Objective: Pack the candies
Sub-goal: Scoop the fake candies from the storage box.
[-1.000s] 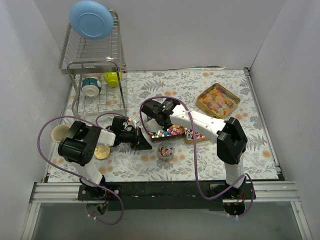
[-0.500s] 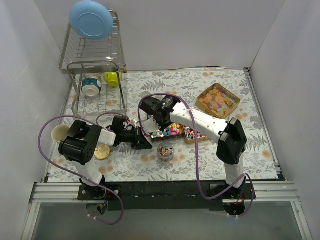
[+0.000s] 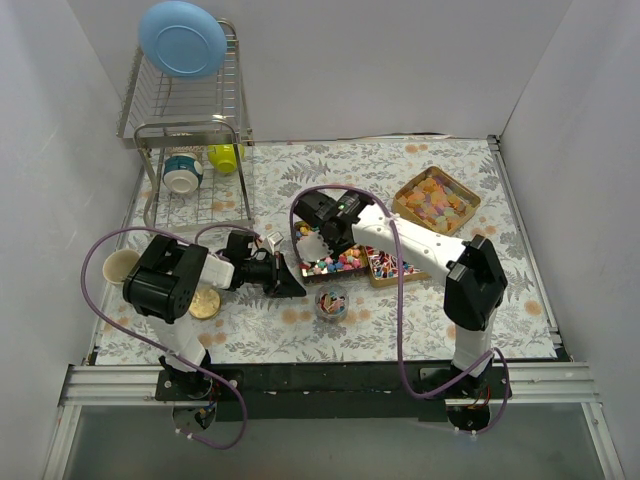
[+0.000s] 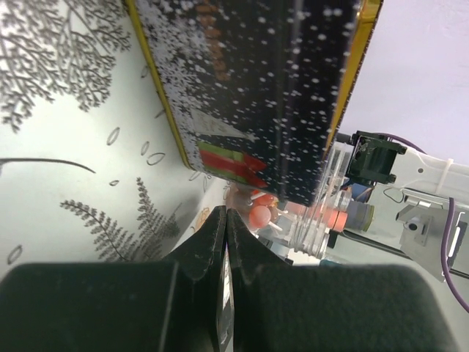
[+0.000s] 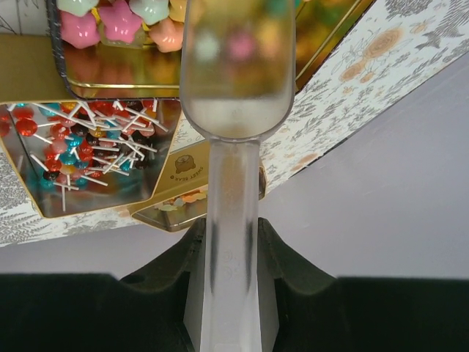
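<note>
Shifted slightly toward the right edge, my right claw (image 5: 233,238) grips the scoop (image 5: 233,81); tipping it could spill candies (image 3: 342,262), while my left claw (image 4: 226,242) is pinched closed.

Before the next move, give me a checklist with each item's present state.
1. Right gripper holds the scoop: ok, its fingers clamp the handle.
2. Scoop bowl over the candies in the tin: ok.
3. Scoop loaded: cannot tell; it is translucent and colours blur through it.
4. Jar upright beside the tin: ok.
5. Left gripper bracing the tin: cannot tell; its fingers are shut next to the dark wall, and the contact is not visible.
</note>
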Robot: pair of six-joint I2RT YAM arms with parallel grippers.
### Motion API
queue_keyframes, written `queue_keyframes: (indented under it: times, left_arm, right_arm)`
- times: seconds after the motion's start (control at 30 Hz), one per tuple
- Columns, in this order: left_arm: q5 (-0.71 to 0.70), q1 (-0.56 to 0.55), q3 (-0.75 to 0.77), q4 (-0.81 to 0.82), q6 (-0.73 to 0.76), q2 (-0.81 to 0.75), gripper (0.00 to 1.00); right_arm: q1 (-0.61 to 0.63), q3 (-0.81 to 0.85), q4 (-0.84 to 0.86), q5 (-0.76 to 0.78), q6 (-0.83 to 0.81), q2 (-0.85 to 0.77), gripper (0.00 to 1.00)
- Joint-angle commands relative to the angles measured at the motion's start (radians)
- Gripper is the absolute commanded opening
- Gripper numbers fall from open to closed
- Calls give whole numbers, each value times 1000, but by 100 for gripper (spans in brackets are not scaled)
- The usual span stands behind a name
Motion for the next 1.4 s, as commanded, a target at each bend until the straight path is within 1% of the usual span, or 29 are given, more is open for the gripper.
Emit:
queue_keyframes:
  times: [0.0, 0.1, 0.2, 0.43, 0.63, 0.77, 1.07, 1.17, 1.23, 1.27, 1.3, 1.37]
  left_arm:
    - [16, -3, 23, 1, 9, 5, 0]
    - [18, -3, 27, 4, 9, 16, 0]
    - [20, -3, 39, 1, 8, 27, 0]
    - [15, -3, 56, 6, 2, 48, 0]
    - [13, -3, 82, 4, -3, 77, 0]
    - [18, -3, 89, 6, -11, 90, 0]
    - [29, -3, 114, 15, -32, 114, 0]
    - [29, -3, 116, 10, -32, 114, 0]
    - [30, -4, 117, 4, -28, 113, 0]
    - [30, -3, 120, 0, -25, 111, 0]
    - [32, -3, 120, -5, -25, 111, 0]
    - [32, -3, 123, -13, -18, 110, 0]
  right_arm:
    - [-42, -72, 40, -104, -151, 44, 1]
    - [-67, -66, 62, -101, -194, 47, 1]
    - [-97, -75, 111, -100, -293, 37, 1]
    - [-117, -78, 125, -101, -401, 34, 1]
    - [-116, -98, 151, -107, -447, 32, 1]
    - [-111, -81, 159, -106, -450, 53, 1]
    - [-53, -67, 146, -145, -389, 90, 1]
    - [-45, -38, 110, -182, -320, 124, 1]
    - [-45, 29, 70, -219, -225, 174, 1]
    - [-47, 57, 20, -236, -193, 196, 1]
    - [-50, 131, -13, -257, -151, 214, 1]
    - [-62, 187, -76, -319, -49, 273, 1]
